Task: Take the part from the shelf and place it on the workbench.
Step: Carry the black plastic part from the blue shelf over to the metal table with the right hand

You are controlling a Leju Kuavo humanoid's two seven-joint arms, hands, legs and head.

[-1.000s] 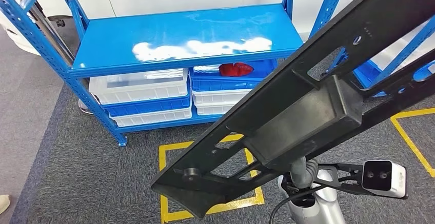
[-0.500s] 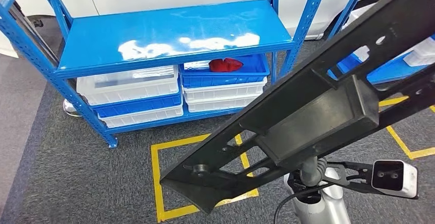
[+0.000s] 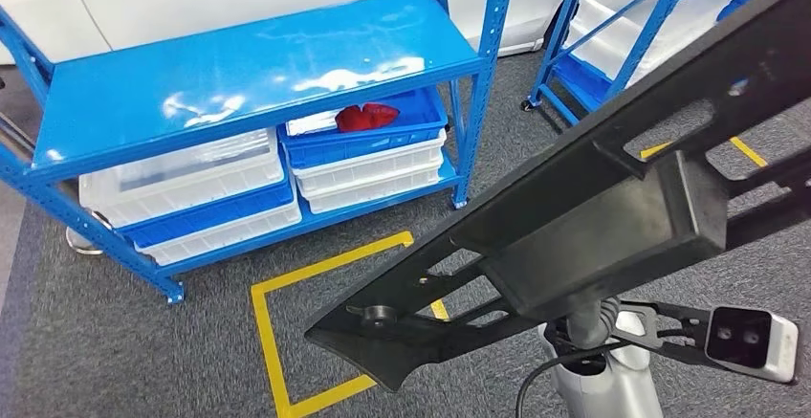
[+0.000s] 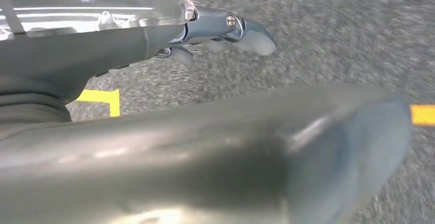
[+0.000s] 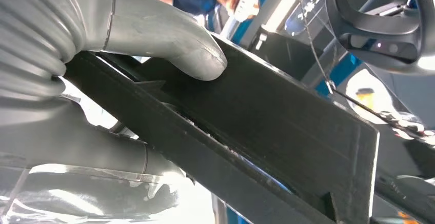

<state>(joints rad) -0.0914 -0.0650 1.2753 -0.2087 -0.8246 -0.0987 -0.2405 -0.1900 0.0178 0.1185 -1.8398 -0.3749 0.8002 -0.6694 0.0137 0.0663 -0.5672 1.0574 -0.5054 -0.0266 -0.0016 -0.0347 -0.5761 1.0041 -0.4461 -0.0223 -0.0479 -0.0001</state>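
Setting: grey carpet [image 3: 143, 341] marked with yellow floor tape [image 3: 273, 341], and a blue shelf rack [image 3: 249, 74] standing at the back of the head view.
Landmark: the blue shelf rack had a bare top board; under that board sat white and blue bins [image 3: 210, 198], one blue bin holding a red item [image 3: 368, 117].
Second rack: another blue rack [image 3: 631, 16] stood well apart from the first, off to its right in the head view.
Part: the long black part [image 3: 593, 217] was off the rack and carried in front of it, slanting across the head view, above the tape.
Right hand: the right hand [image 5: 77, 80] gripped the part — grey thumb pressed flat on one face, the rest of the hand wrapped under the opposite edge.
Left hand: the left hand [image 4: 225, 32] hung over the carpet, fingers [image 4: 251, 34] slightly curled and touching nothing that I could see; how far apart they were I could not tell.
Workbench: no frame let me place it.
Risk: the part was long and held by one hand near its middle, so a turn of the body could swing its far end into either rack.
Second risk: the grip was on smooth flat faces — a jolt while walking might let the part pivot or slide out.
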